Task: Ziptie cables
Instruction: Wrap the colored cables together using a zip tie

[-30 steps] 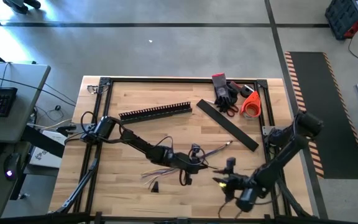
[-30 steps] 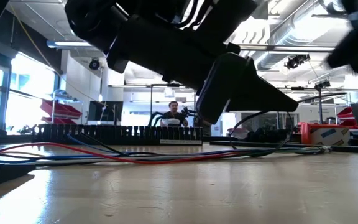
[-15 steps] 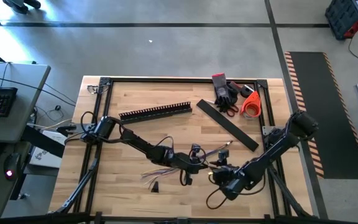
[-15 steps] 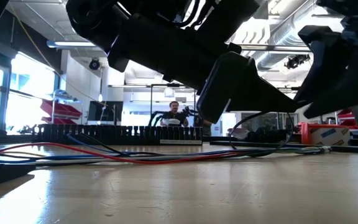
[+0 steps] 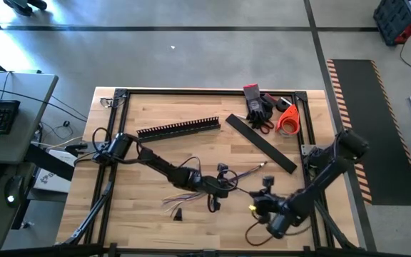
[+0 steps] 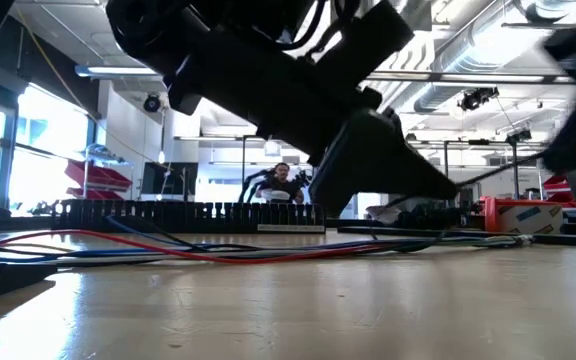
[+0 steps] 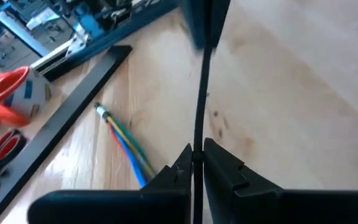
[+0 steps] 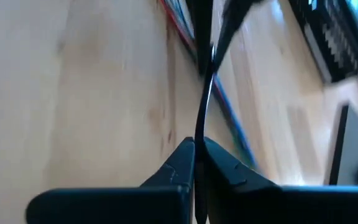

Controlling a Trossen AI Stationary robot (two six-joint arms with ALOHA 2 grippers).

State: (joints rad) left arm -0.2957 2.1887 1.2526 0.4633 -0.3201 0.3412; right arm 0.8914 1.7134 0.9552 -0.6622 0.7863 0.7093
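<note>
The cables [image 5: 252, 170] lie flat on the wooden table, splayed at their near-left end [image 5: 173, 202]; their coloured strands show in the left wrist view [image 7: 126, 140] and the low view [image 6: 218, 252]. A thin black zip tie [image 6: 498, 172] runs between my two grippers, above the table and beside the cables. My left gripper [image 5: 228, 187] is at mid-table, shut on one end [image 7: 197, 163]. My right gripper [image 5: 261, 195] is just to its right, shut on the other end [image 8: 199, 149]. My left gripper pinches one end of the zip tie [image 7: 199, 146] between its two fingers. The fingers slant down and lie along the strip, which runs straight on from their tips, clear of the table. My right gripper pinches the other end of the zip tie [image 8: 200, 134] between its two fingers. The fingers slant down from the table's near right and lie along the strip. The strip leads on toward the left gripper, above the cables' coloured strands [image 8: 229, 118].
A black comb-toothed rail [image 5: 178, 128] and a flat black strip [image 5: 260, 143] lie farther back. Gloves with scissors [image 5: 259, 107] and an orange tape roll [image 5: 287, 120] sit at the far right corner. A small black piece [image 5: 178, 214] lies near the front. A person [image 6: 281, 180] is in the room beyond.
My right gripper went toward the left gripper, then drew back toward the table's near right and tipped its wrist. The zip tie now stretches between the two grippers. My left gripper stayed in place and tipped down a little.
</note>
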